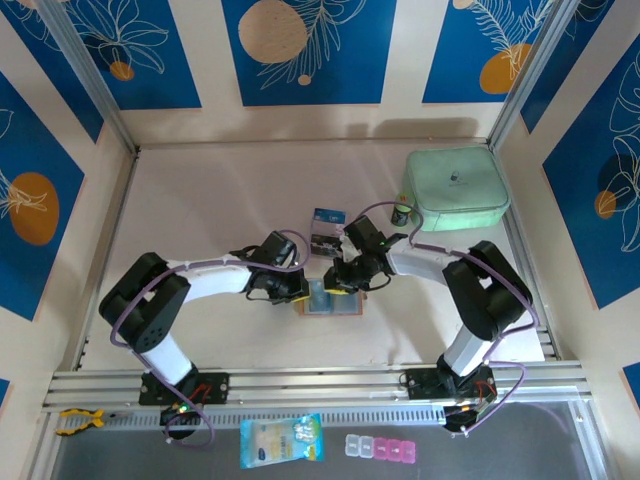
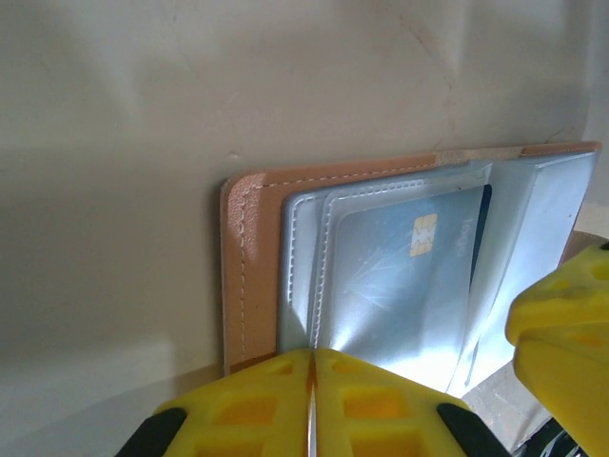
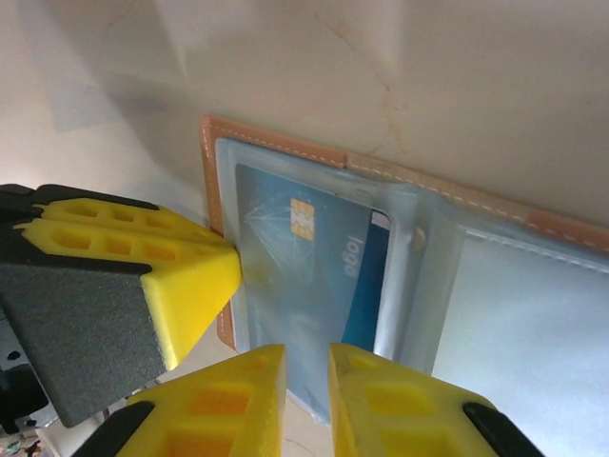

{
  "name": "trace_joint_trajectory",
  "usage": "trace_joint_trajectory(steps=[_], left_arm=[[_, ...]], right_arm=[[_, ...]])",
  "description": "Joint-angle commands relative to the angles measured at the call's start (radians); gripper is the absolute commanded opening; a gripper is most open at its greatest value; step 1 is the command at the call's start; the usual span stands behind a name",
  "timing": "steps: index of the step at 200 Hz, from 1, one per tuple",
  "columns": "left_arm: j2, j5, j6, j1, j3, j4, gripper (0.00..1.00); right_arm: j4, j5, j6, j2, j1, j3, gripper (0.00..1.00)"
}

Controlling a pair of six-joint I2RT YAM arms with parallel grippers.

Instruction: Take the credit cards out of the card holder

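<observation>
The card holder [image 1: 330, 302] lies open on the table between both grippers, tan rim [image 2: 249, 257] around pale grey clear pockets. A blue credit card [image 3: 314, 248] with a gold chip sits inside the left pocket [image 2: 400, 276]. My left gripper [image 2: 312, 354] is nearly shut, its tips resting on the holder's near-left edge [image 1: 303, 292]. My right gripper [image 3: 307, 354] stands slightly open, with the near edge of the card's pocket in the narrow gap; it hovers over the holder's middle. A printed box [image 1: 326, 232] lies on the table just behind.
A mint-green case [image 1: 455, 187] stands at the back right, with a small dark object [image 1: 401, 213] at its left corner. A blue-and-yellow packet [image 1: 282, 440] and a strip of pill boxes [image 1: 380, 447] lie in front of the arm bases. Walls enclose the table.
</observation>
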Motion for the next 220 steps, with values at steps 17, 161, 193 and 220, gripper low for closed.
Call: trace_joint_trajectory(steps=[17,161,193,220], left_arm=[[0.018,-0.002,0.025,0.008,0.015,-0.047,0.11],[0.007,-0.009,0.025,0.009,0.021,-0.057,0.10],[-0.027,-0.016,0.032,0.008,0.051,-0.093,0.11],[-0.047,-0.008,0.033,0.005,0.071,-0.107,0.10]], right_arm=[[0.059,-0.058,0.024,0.034,0.005,-0.021,0.19],[-0.020,0.021,0.003,-0.021,0.005,-0.023,0.28],[-0.024,0.010,0.004,-0.044,0.002,-0.025,0.27],[-0.029,0.011,0.000,-0.046,-0.003,-0.025,0.27]])
